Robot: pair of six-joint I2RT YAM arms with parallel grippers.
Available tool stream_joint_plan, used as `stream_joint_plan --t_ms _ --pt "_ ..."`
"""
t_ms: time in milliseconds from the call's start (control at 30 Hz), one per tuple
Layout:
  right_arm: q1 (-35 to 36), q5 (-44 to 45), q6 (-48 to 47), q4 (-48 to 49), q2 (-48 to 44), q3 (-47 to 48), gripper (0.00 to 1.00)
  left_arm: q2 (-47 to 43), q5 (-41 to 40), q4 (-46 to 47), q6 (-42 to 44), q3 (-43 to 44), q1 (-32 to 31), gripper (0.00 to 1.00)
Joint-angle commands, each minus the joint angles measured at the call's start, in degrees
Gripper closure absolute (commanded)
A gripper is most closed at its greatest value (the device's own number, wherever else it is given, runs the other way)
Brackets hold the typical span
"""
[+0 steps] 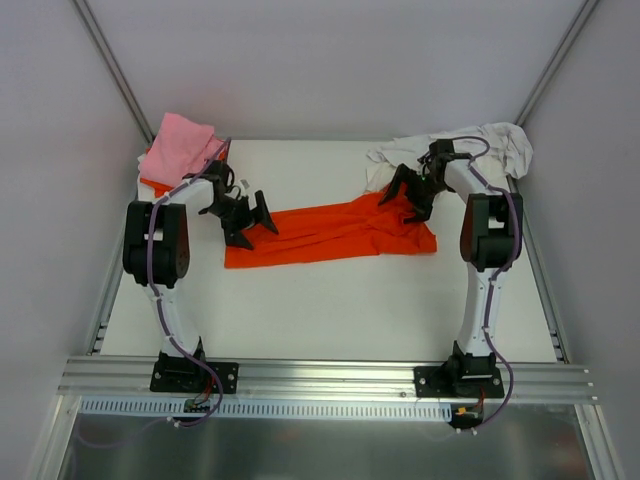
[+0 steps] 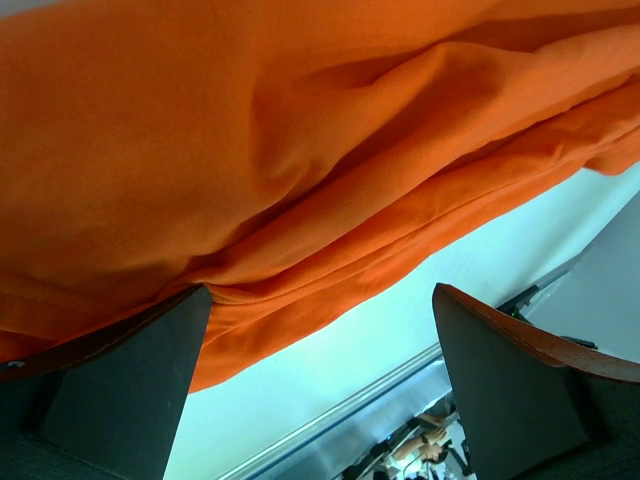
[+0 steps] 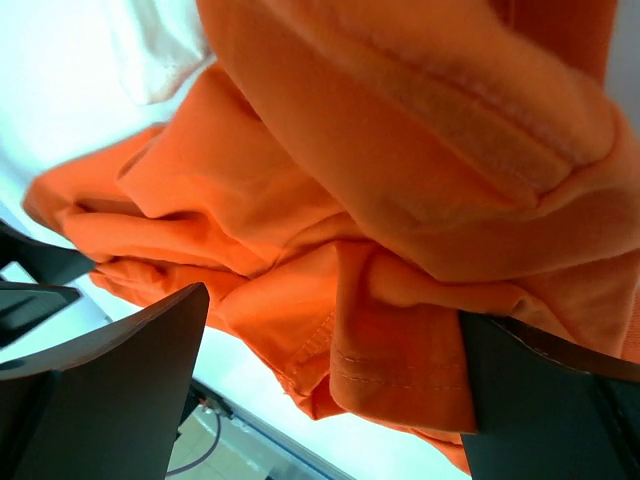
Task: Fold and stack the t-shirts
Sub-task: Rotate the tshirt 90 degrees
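Observation:
A bright orange t-shirt (image 1: 330, 232) lies stretched in a long rumpled band across the middle of the table. My left gripper (image 1: 250, 218) is open at its left end, the cloth (image 2: 250, 150) just beyond the fingers. My right gripper (image 1: 412, 190) is open over its right end, where bunched hems (image 3: 400, 300) lie between the fingers. A pink t-shirt (image 1: 182, 145) lies folded on another orange one (image 1: 152, 184) at the back left. A white t-shirt (image 1: 490, 148) is heaped at the back right.
The white table (image 1: 330, 310) is walled by grey panels at the back and sides. A metal rail (image 1: 330, 378) runs along the near edge by both arm bases.

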Motion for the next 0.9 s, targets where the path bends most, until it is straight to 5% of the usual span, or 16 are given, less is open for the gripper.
stream_joint_plan --t_ms 0,333,633,867 --pt "-0.2 -1.0 1.0 0.2 1.0 2.0 0.01 -1.4 -2.7 -0.9 0.7 -4.1 -1.0 0.01" --pt "0.2 -2.9 3.2 2.8 6.8 6.2 0.0 -5.2 -1.2 1.1 -1.4 -11.6 -5.3 0.01" --pt "5.2 -7.4 8.8 2.5 19.5 25.9 0.01 -9.6 0.1 0.7 -3.3 -15.9 -10.3 0.01" --pt "8.6 -10.7 14.2 6.8 22.5 28.1 0.01 -12.8 2.0 -2.5 -3.8 -17.2 -14.1 0.01"
